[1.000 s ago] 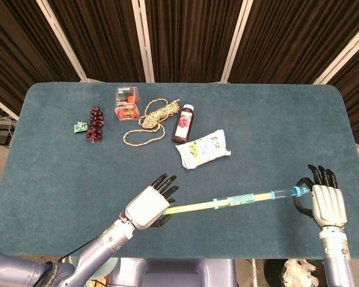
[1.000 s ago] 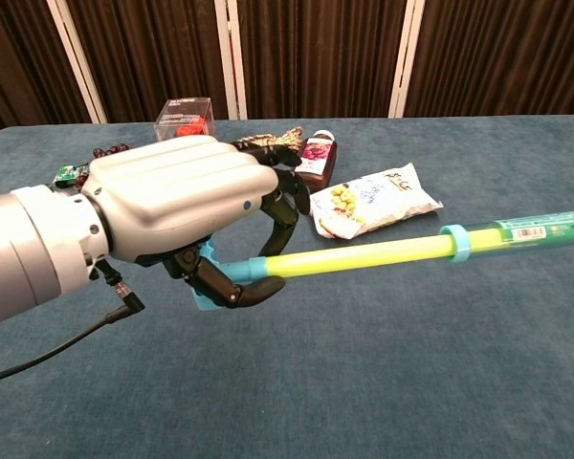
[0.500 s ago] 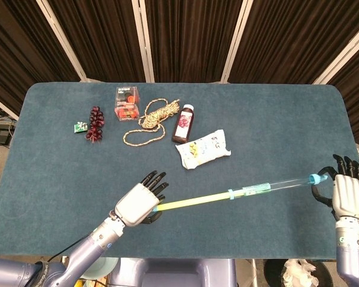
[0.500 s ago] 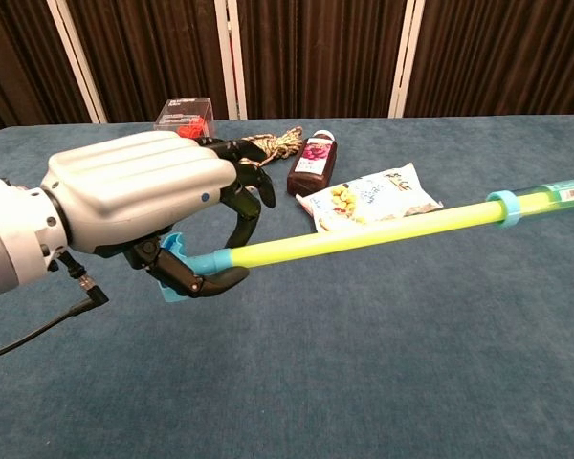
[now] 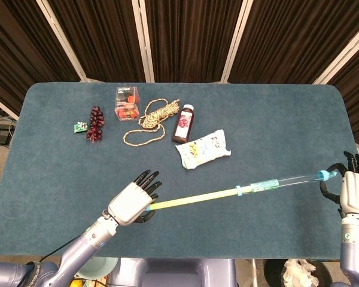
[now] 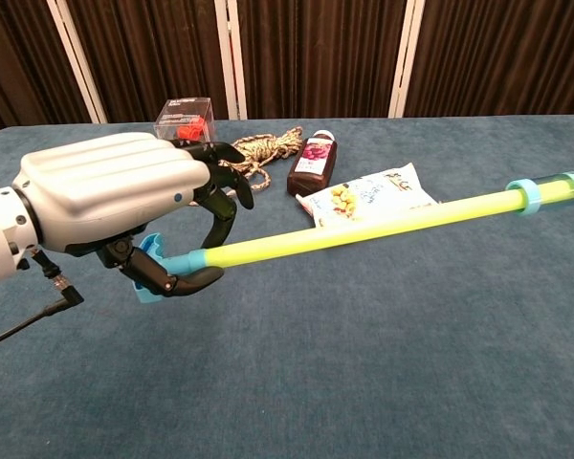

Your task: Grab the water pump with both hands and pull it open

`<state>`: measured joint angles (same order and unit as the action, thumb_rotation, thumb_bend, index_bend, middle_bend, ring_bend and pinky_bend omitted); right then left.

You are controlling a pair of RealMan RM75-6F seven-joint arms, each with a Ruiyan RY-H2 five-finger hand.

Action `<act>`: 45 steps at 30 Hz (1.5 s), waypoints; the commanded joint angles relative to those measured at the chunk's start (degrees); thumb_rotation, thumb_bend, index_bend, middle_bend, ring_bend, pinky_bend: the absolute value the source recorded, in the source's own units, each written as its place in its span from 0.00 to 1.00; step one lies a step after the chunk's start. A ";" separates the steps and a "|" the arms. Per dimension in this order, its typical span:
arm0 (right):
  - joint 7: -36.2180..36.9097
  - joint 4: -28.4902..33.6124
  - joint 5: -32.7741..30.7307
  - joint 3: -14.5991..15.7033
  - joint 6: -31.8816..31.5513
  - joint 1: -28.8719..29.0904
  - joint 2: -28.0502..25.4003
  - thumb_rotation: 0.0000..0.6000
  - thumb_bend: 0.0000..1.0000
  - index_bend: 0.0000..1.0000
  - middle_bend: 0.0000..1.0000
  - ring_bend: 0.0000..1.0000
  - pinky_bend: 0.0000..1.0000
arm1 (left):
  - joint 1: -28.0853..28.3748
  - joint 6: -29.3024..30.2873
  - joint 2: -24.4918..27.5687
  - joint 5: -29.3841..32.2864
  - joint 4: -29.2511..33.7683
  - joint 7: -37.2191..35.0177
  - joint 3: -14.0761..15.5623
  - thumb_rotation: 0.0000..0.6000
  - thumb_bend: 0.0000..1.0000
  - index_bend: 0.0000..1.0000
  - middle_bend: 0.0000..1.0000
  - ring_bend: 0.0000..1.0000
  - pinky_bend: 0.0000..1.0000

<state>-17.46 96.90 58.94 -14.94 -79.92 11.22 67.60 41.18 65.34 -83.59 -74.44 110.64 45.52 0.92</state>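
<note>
The water pump (image 5: pixel 227 193) hangs above the table's front, stretched long: a yellow-green rod (image 6: pixel 364 228) runs from a blue handle (image 6: pixel 155 273) on the left into a clear blue-tipped tube (image 5: pixel 293 179) on the right. My left hand (image 5: pixel 131 202) grips the handle end, its fingers (image 6: pixel 215 191) curled around it, and fills the chest view's left side. At the table's right edge my right hand (image 5: pixel 353 190) holds the tube's far tip. Only the tube's blue collar (image 6: pixel 526 195) and a short piece show in the chest view.
At the back of the blue table (image 5: pixel 275 119) lie a snack packet (image 5: pixel 203 148), a dark bottle (image 5: pixel 184 123), a coiled rope (image 5: pixel 149 119), a clear box with red contents (image 5: pixel 126 103), a dark grape bunch (image 5: pixel 96 123) and a small green item (image 5: pixel 79 126).
Both hands have moved apart, left hand leftward and right hand past the table's right edge. The rod has slid further out of the tube, so the pump is longer.
</note>
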 commanded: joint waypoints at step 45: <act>-0.91 0.12 -1.55 0.69 -0.08 0.25 -0.45 1.00 0.35 0.27 0.00 0.00 0.00 | -2.11 -3.16 2.37 -0.06 -0.76 -2.41 -0.38 1.00 0.13 0.13 0.05 0.00 0.06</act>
<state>-18.31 96.98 57.35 -14.32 -80.06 11.48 67.20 39.03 62.38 -81.39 -74.85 109.63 42.86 0.64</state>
